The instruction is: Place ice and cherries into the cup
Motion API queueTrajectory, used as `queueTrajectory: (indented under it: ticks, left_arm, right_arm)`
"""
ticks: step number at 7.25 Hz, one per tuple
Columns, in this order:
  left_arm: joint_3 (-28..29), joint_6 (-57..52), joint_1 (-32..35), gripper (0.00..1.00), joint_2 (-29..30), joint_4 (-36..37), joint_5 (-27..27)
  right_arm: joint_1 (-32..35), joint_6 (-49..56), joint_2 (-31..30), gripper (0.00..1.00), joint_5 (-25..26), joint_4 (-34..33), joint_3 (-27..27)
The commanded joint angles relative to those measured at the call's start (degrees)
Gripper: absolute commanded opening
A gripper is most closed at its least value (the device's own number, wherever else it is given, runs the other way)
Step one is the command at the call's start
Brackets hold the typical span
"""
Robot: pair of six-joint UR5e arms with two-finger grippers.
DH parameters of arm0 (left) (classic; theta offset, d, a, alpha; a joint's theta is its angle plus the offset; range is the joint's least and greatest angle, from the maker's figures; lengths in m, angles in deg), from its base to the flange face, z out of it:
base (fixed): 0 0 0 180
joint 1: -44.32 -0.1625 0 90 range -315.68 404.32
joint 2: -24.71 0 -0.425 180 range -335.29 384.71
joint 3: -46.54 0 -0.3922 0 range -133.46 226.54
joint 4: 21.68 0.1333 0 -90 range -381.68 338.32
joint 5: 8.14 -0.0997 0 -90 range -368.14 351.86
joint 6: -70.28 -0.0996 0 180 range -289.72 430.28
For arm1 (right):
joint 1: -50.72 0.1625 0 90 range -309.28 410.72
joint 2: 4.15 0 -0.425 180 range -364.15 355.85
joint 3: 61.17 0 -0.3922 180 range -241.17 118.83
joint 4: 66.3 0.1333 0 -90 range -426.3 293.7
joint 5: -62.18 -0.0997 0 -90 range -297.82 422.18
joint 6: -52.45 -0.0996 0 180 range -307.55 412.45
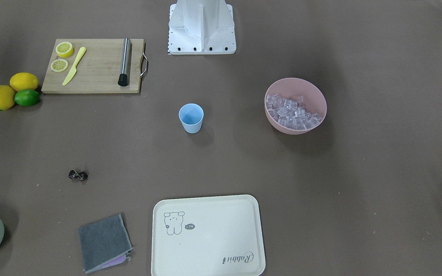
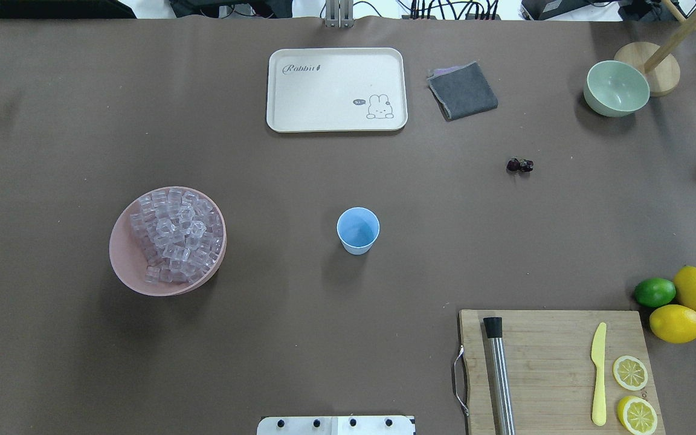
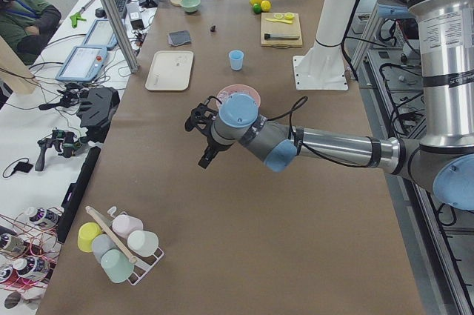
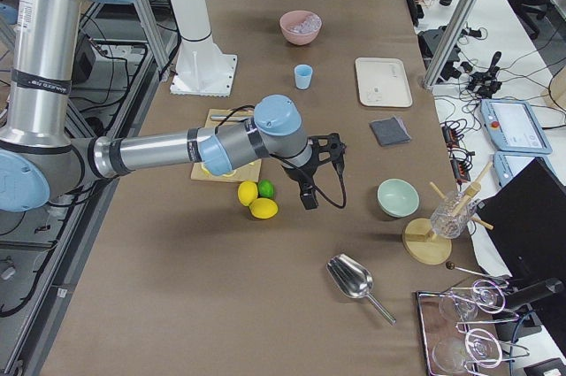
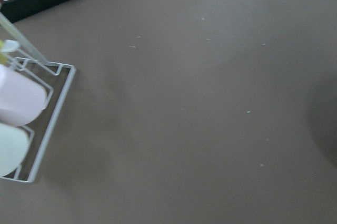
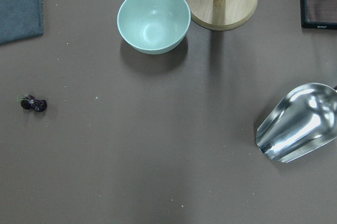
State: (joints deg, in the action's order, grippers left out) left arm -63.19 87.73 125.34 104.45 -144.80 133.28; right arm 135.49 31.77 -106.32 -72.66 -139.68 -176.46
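The light blue cup (image 1: 191, 118) (image 2: 358, 231) stands upright and empty mid-table. The ice (image 1: 292, 113) (image 2: 177, 235) fills a pink bowl (image 2: 136, 281) on the robot's left side. The dark cherries (image 1: 78, 175) (image 2: 519, 165) (image 6: 33, 104) lie on the bare table at the far right. My left gripper (image 3: 198, 137) hovers over the table's left end, well away from the bowl. Beyond the lemons, my right gripper (image 4: 323, 172) hangs over the right end. Both show only in the side views, and both are open.
A cutting board (image 2: 553, 356) carries lemon slices, a yellow knife and a steel muddler. Lemons and a lime (image 2: 655, 292) sit beside it. A cream tray (image 2: 336, 118), grey cloth (image 2: 463, 90), green bowl (image 6: 153, 19), metal scoop (image 6: 297, 124) and cup rack (image 5: 37, 129) are around.
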Motion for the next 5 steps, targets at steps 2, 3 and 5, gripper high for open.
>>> queueTrajectory:
  ticks: [2,3,5]
  left_arm:
    - [-5.32,35.01,-18.39,0.98,5.48,-0.89,-15.67]
    - [-5.05,44.16,-23.31,0.98,8.20,-0.55,-20.60]
    - [-5.23,52.91,-30.79,0.98,11.64,5.13,-30.28]
  right_arm:
    - [-1.10,-1.74,0.04,1.00,0.10,0.08,-0.81]
    - [-1.10,-1.74,0.04,1.00,0.10,0.08,-0.81]
    - [-1.19,-1.74,-0.05,1.00,0.10,0.08,-0.72]
